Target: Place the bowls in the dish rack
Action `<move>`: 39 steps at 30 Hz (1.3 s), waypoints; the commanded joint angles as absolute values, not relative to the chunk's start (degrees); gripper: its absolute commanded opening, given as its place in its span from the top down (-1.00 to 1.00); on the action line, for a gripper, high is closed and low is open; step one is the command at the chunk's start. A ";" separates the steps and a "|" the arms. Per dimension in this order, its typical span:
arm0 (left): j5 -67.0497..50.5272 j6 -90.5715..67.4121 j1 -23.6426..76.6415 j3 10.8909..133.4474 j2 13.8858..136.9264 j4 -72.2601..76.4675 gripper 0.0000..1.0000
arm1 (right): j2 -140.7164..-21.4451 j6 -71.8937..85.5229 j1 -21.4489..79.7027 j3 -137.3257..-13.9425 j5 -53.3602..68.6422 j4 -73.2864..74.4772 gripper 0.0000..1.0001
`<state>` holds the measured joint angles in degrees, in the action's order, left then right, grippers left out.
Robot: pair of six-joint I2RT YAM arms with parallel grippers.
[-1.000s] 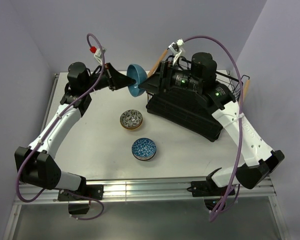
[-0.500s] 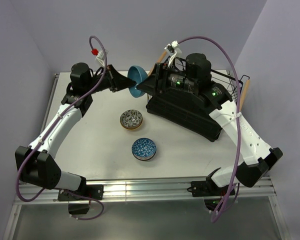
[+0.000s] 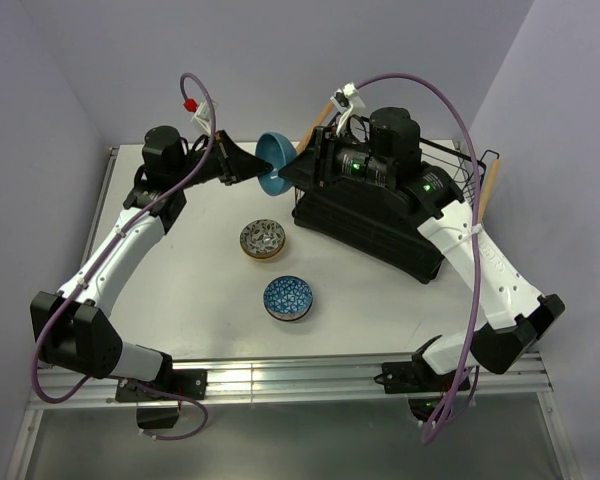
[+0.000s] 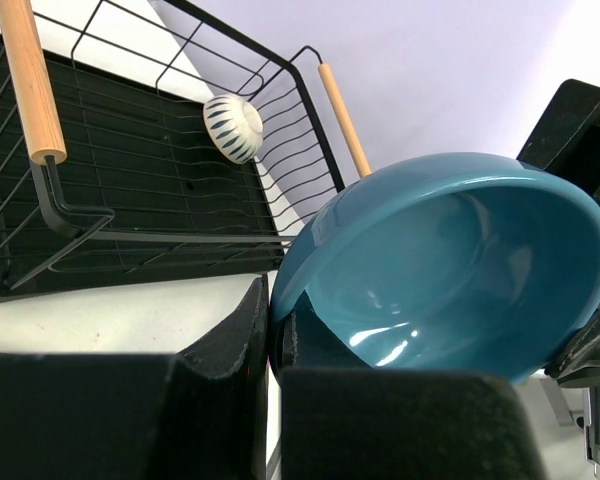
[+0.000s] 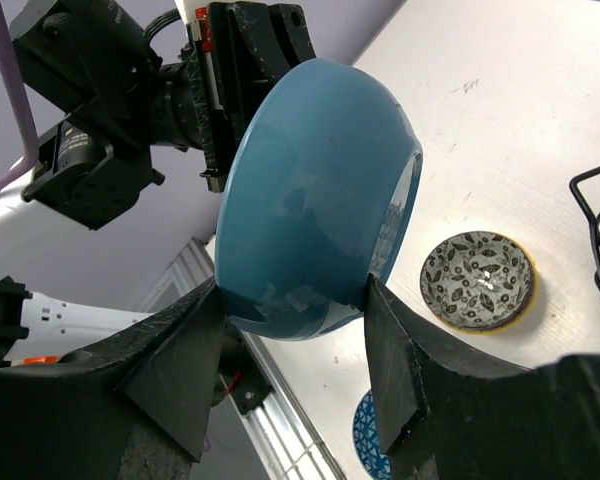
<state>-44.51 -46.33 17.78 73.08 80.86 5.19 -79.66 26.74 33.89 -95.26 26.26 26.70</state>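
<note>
While the left claw (image 4: 275, 325) keeps its pinch on the rim of the glossy teal ceramic bowl (image 3: 272, 160), held on edge in the air off the rack's far left corner, the right claw (image 5: 292, 290) has narrowed from wide open and now brackets that bowl's body; whether it truly grips, I cannot tell. Bowls number four: the teal one, a white dark-striped bowl (image 4: 232, 128) inside the one black wire dish rack (image 3: 375, 238) with its two wooden rod handles (image 4: 25, 80), and a grey leaf-patterned bowl (image 3: 263, 240) and a blue patterned bowl (image 3: 288, 298) on the white table (image 3: 180, 270), left of the rack. From above, the right arm (image 3: 480, 260) hides much of the rack.
</note>
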 commanded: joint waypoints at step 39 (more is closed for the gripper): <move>-44.04 -32.27 16.00 82.08 81.12 -11.42 -0.99 | -68.91 14.34 15.83 -87.20 27.51 30.84 1.00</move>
